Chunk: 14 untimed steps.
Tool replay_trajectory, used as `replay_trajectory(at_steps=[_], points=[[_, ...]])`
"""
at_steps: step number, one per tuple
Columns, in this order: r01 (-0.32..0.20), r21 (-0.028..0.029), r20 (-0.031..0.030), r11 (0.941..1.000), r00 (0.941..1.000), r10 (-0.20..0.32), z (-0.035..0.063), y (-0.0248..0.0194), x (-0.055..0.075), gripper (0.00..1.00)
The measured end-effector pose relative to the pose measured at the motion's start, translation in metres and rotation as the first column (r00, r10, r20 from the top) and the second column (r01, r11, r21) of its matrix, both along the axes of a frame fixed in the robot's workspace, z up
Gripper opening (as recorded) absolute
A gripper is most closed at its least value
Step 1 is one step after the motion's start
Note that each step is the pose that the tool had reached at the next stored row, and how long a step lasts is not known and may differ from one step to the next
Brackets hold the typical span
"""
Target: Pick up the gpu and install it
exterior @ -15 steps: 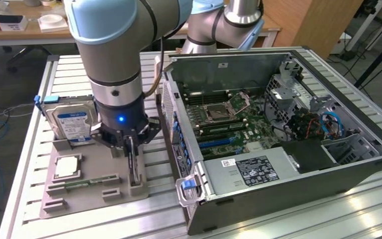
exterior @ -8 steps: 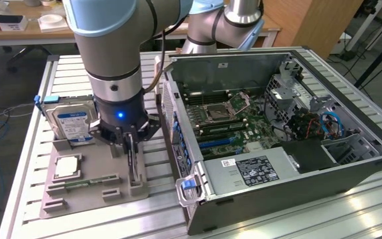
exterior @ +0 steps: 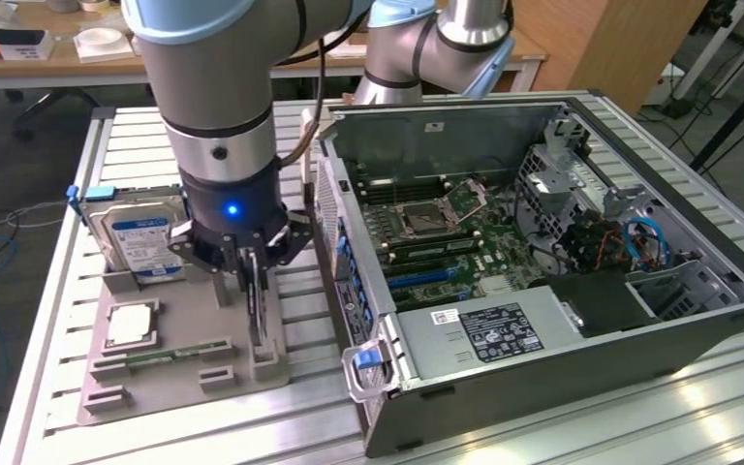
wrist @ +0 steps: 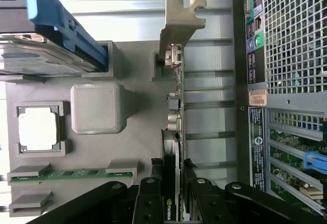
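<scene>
Gripper [exterior: 245,291] of black metal, on the grey and light-blue robot arm, stands directly over the gpu [exterior: 259,325], a thin dark card with a silver metal bracket at one end. In the wrist view its two fingers [wrist: 150,198] are partly closed against the card's opposite faces, gripping it. The gpu [wrist: 172,117] hangs upright with its long edge down, just above the slots of a flat grey plastic holder tray [exterior: 166,383]. The tray also carries a blue-labelled silver hard drive [exterior: 139,242], a square silver processor chip [exterior: 131,325] and a narrow green memory stick [exterior: 166,356]. Just beside the tray, on the exterior view's right, an open black computer case [exterior: 579,325] lies on the slatted aluminium table [exterior: 49,320].
</scene>
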<state>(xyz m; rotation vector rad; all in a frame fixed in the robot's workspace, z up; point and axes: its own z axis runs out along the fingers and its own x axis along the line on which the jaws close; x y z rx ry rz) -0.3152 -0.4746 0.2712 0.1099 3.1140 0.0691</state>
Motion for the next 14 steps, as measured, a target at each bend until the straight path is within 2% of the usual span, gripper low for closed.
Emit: replay_trajectory(at_steps=[14], points=[[0.0, 0.0, -0.0005, 1.0, 1.0, 0.0, 0.0222, 0.0, 0.0, 0.26]])
